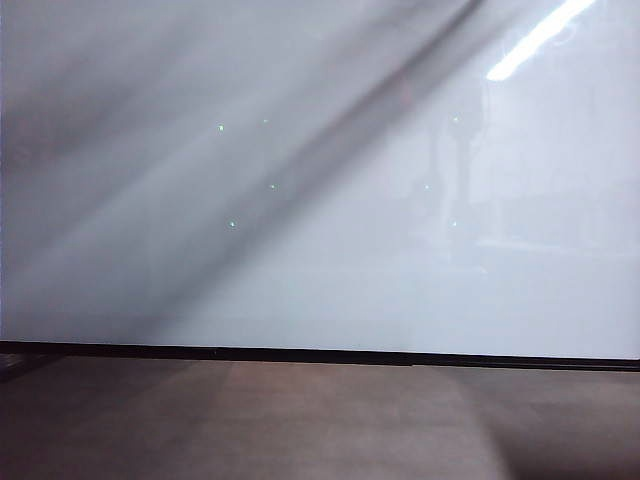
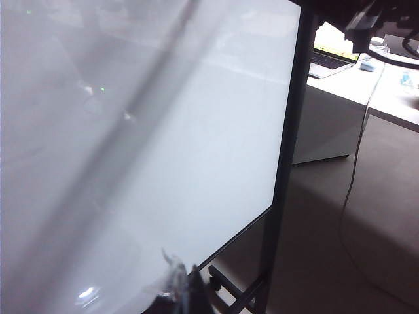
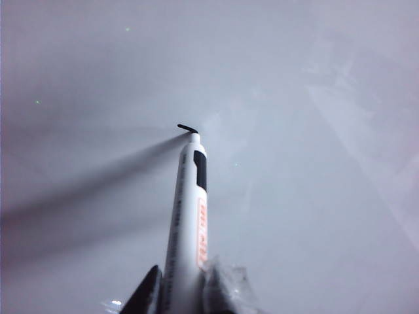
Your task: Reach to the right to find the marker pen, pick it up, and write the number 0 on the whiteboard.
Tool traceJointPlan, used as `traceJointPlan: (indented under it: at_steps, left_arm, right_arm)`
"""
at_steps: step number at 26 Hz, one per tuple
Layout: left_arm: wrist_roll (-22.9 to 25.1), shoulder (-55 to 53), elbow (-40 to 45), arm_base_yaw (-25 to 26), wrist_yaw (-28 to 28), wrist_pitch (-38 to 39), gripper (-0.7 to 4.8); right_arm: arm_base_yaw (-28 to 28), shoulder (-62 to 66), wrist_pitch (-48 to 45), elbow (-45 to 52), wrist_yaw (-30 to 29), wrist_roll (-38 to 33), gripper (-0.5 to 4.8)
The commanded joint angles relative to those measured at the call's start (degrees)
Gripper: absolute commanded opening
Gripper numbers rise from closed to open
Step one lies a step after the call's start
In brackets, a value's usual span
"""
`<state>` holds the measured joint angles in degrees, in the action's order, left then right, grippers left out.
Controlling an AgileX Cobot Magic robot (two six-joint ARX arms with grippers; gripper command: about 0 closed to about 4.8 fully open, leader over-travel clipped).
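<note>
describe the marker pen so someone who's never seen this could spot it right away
Start from the whiteboard, the pale glossy panel filling the right wrist view. The right gripper is shut on the marker pen, whose tip meets the board beside a short black stroke. It is the only slim white barrel, with a black window and orange print.

The whiteboard [image 1: 320,250] stands upright above the brown floor [image 1: 320,425].
</note>
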<state>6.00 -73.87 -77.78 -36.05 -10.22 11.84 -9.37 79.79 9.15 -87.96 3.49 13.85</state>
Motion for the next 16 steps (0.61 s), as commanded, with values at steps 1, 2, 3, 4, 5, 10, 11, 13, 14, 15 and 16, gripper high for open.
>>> traceJointPlan:
  at_steps: [1,2,3,4,5,10,11,13,14,15,16]
  left_arm:
    - [0.2,0.3,-0.1,0.0,0.1,-0.2,-0.06]
    - [0.2,0.3,-0.1,0.0,0.1,-0.1,-0.06]
    - [0.2,0.3,-0.1,0.0,0.2,-0.1,-0.06]
    - [0.2,0.3,-0.1,0.0,0.1,0.0,-0.06]
    - [0.2,0.3,-0.1,0.0,0.1,0.0,-0.06]
    - [0.2,0.3,-0.1,0.0,0.1,0.1,-0.06]
    - [0.2,0.3,-0.1,0.0,0.1,0.1,-0.06]
    - [0.2,0.3,-0.1,0.0,0.2,0.1,-0.06]
    - [0.2,0.3,-0.1,0.0,0.1,0.1,-0.06]
    - [0.2,0.3,-0.1,0.0,0.1,0.1,-0.06]
    - [0.2,0.3,-0.1,0.0,0.1,0.2,-0.06]
  right_arm:
    - [0.8,-0.6,0.4,-0.3,2.6,0.0,-0.02]
    - [1.1,-0.8,0.7,-0.3,2.6,0.0,-0.02]
    - [1.3,-1.0,0.8,-0.3,2.6,0.0,-0.02]
    - [1.5,-1.3,1.2,-0.3,2.9,0.0,-0.02]
    - [1.5,-1.5,1.3,-0.3,3.1,0.0,-0.02]
    - [3.0,-2.2,1.8,-0.3,2.6,0.0,-0.02]
    - [3.0,-2.2,1.8,-0.3,1.9,0.0,-0.02]
    - [3.0,-2.2,1.9,-0.3,0.0,-0.2,-0.02]
    - [3.0,-2.4,2.2,-0.3,-1.7,-0.3,-0.02]
    - [2.9,-2.9,2.6,-0.2,-2.9,-0.3,-0.02]
    - [2.5,-3.3,2.7,-0.2,-3.6,-0.3,-0.02]
